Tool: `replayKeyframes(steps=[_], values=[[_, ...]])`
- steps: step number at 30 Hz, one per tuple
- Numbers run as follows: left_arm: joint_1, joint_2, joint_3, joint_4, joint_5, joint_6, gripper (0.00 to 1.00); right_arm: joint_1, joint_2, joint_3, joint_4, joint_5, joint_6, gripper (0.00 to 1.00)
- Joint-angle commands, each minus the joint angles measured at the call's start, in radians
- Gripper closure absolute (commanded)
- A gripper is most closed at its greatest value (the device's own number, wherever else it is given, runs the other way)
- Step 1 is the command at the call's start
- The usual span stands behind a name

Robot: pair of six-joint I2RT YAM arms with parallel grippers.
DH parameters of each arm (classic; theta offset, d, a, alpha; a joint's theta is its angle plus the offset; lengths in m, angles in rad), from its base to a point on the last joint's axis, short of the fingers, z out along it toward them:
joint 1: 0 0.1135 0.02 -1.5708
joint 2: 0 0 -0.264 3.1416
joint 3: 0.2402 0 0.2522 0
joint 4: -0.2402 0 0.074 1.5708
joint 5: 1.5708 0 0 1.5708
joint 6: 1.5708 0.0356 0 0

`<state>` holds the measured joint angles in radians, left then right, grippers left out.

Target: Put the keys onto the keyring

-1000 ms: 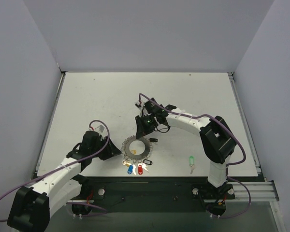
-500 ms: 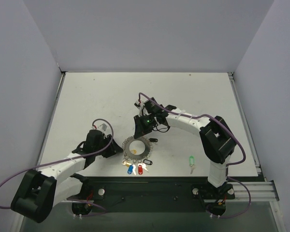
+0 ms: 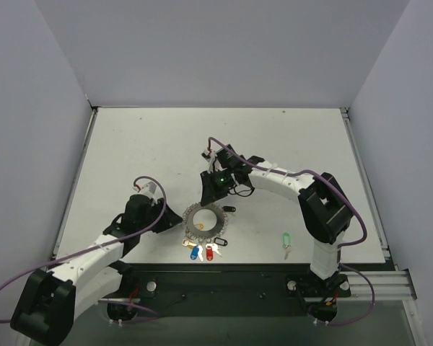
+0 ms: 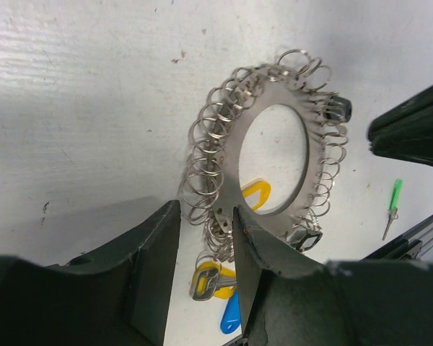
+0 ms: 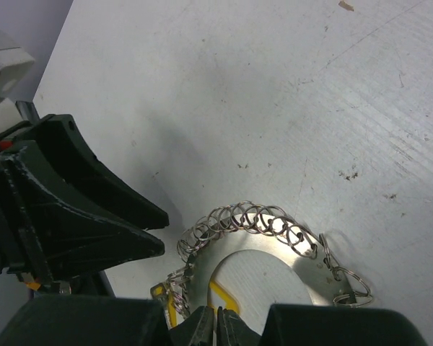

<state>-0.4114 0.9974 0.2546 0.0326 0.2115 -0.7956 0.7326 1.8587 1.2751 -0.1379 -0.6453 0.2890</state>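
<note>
The keyring (image 3: 204, 220) lies flat on the table, a silvery plate with wire loops round its rim. My left gripper (image 4: 206, 238) is open and straddles its left rim: one finger stands outside the loops, the other lies over the plate. My right gripper (image 5: 216, 328) is all but shut, with nothing between its tips, just over the ring's far rim (image 5: 274, 245). A yellow key (image 4: 254, 194) shows through the ring's centre. Another yellow key (image 4: 209, 277), a blue one (image 3: 194, 252) and a red one (image 3: 209, 251) lie at the near rim. A green key (image 3: 286, 238) lies apart on the right.
A small black tag (image 3: 229, 209) hangs at the ring's right rim. The table's near edge (image 3: 224, 264) runs just below the blue and red keys. Grey walls close the table at the left, back and right. The left gripper's fingers (image 5: 94, 216) fill the left of the right wrist view.
The left arm swung its elbow out and back while its gripper stayed at the ring's rim. The right gripper's tips have parted by a hair. The keyring and keys have not moved.
</note>
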Motion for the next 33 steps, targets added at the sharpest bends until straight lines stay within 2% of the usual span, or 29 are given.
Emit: replayKeyframes(steps=[1, 9, 14, 23, 33], values=[[-0.007, -0.134, 0.012, -0.086, -0.051, 0.030, 0.55, -0.006, -0.026, -0.013, 0.004, -0.028, -0.002, 0.89], [-0.029, -0.177, -0.009, -0.065, 0.023, 0.047, 0.58, -0.006, -0.033, -0.025, 0.004, -0.028, -0.007, 0.88], [-0.078, -0.123, 0.008, -0.013, 0.066, 0.073, 0.58, -0.004, -0.029, -0.028, 0.009, -0.030, -0.002, 0.87], [-0.161, 0.026, 0.074, -0.016, -0.001, 0.096, 0.57, -0.004, -0.033, -0.037, 0.009, -0.030, 0.001, 0.87], [-0.162, -0.034, 0.069, -0.023, -0.055, 0.099, 0.58, -0.006, -0.043, -0.049, 0.015, -0.031, 0.002, 0.87]])
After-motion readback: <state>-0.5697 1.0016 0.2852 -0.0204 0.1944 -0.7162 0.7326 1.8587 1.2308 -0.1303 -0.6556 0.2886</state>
